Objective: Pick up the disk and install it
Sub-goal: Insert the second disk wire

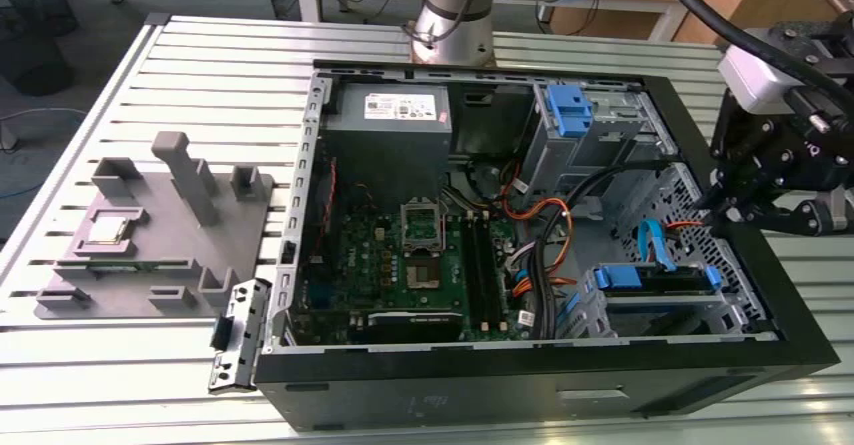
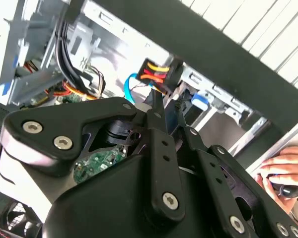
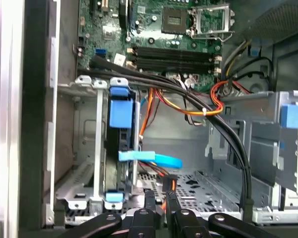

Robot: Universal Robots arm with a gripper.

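Note:
The disk (image 1: 650, 278), in its blue carrier frame, sits in the drive bay at the front corner of the open computer case (image 1: 534, 385), on the exterior view's right. In the first wrist view the disk (image 3: 120, 148) stands edge-on between the bay's metal rails, with a blue tab at each end. My gripper (image 1: 754, 210) hovers over the case's wall on the exterior view's right, apart from the disk. Its fingertips (image 3: 150, 198) lie close together with nothing held. In the second wrist view my gripper (image 2: 168, 106) points at a black connector (image 2: 161, 74) with yellow, red and orange wires.
A light blue flat cable (image 3: 154, 158) crosses beside the disk. Black cable bundles (image 3: 188, 94) run over the motherboard (image 1: 414, 255). A grey power-supply box (image 1: 390, 110) and a blue-latched cage (image 1: 570, 110) sit at the back. A grey fixture (image 1: 147, 235) lies outside. A hand (image 2: 283, 173) rests nearby.

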